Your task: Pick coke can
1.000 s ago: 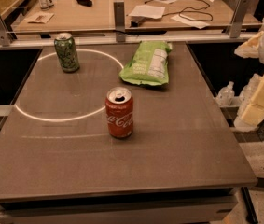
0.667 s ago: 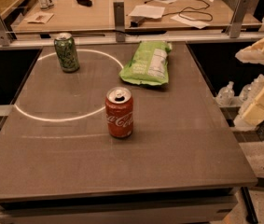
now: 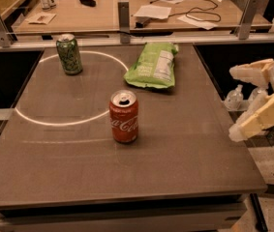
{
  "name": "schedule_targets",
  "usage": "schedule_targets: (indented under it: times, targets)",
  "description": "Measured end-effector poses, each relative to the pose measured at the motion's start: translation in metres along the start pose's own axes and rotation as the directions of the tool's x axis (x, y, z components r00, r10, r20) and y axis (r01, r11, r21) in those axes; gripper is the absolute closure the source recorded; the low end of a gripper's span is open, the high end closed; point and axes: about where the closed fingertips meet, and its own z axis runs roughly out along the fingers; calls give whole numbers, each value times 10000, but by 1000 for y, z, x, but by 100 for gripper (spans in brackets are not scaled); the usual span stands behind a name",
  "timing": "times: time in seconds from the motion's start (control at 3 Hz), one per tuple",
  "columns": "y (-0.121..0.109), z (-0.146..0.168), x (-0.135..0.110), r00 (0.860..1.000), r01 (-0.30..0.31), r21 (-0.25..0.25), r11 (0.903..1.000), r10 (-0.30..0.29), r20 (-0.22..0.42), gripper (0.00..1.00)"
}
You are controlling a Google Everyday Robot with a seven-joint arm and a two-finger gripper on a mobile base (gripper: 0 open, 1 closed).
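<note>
A: Camera view, single entry. We log the coke can (image 3: pixel 124 117) standing upright near the middle of the desk (image 3: pixel 185 163), pull tab up, script facing us. It sits just outside the white ring (image 3: pixel 54 123) marked on the surface.

B: Agreed. Other items: the green can (image 3: pixel 69 54) upright at the far left, on the ring's far arc, and the chip bag (image 3: pixel 153 66) lying flat beyond the coke can and a little to its right. Both are well apart from the target, so we see room on every side of it.

A: End effector (image 3: pixel 233 103): we find it off the right edge of the desk, roughly level with the coke can and well apart from it. Its two pale fingers (image 3: pixel 260 122) are spread wide with nothing between them.

B: Handling notes. We cannot tell whether the can is full or empty. If empty, we judge it light and easy to tip or dent. If full, it would be heavier and stiffer. Either way the painted wall is smooth and likely slippery.

A: So we would take it at mid-height across the cylinder, below the rim and above the base taper, with the fingers straddling the body square-on.

B: Risk we note: a finger that touches one side first could push the can over or slide it toward the ring. We would close with moderate force only.
</note>
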Motion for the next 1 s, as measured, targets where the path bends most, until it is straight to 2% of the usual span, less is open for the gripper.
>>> schedule_targets:
  times: [0.33,0.67,1.0]
  targets:
    - [14,15,-14,9913,-57,-456,9989,116,1311,0]
    - [24,31,-30,9775,109,-732,9973,48,2110,0]
    - [28,75,-51,9601,437,-539,9976,-270,2785,0]
